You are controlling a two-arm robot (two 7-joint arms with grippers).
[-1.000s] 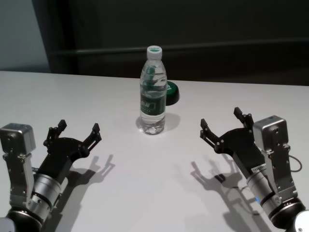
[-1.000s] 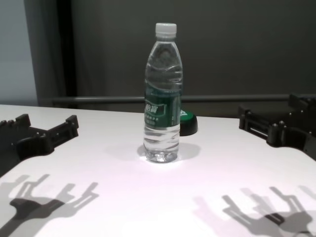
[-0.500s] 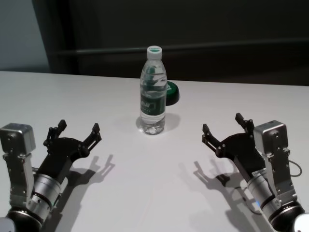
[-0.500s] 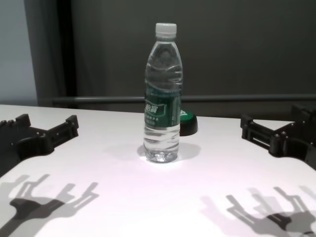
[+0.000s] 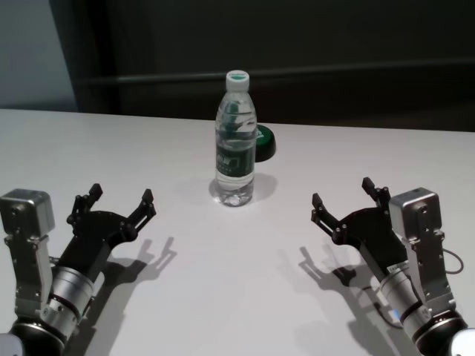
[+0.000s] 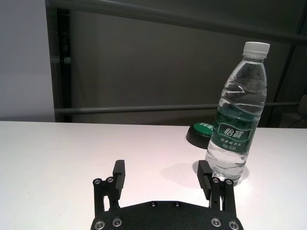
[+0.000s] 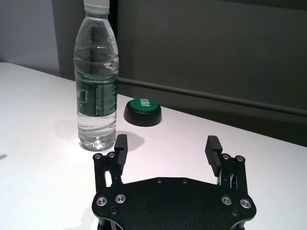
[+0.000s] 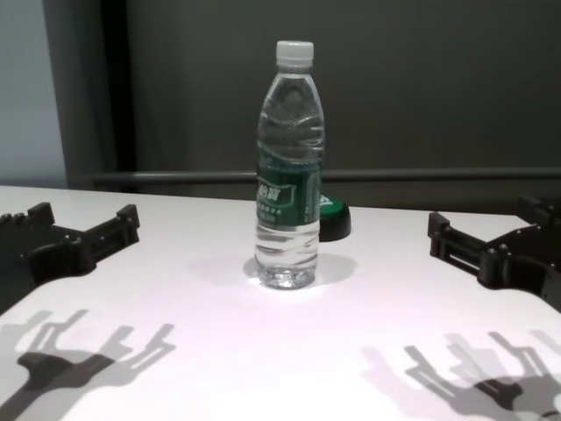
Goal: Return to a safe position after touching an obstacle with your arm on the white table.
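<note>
The obstacle (image 5: 236,141), a clear water bottle with a white cap and dark green label, stands upright mid-table, also seen as the bottle (image 8: 288,167), (image 6: 236,115), (image 7: 97,79). The white table (image 5: 245,282) spreads under everything. My right gripper (image 5: 349,199) hovers low at the near right, open and empty, well apart from the bottle; its fingers (image 7: 211,149) show in the right wrist view. My left gripper (image 5: 120,201) sits at the near left, open and empty, also apart from the bottle.
A low black round object with a green top (image 5: 263,142) lies just behind the bottle, toward the right. A dark wall with a horizontal rail (image 8: 421,175) runs behind the table's far edge.
My right gripper has drawn back toward me and slightly outward, away from the bottle. The left arm and the bottle have stayed put.
</note>
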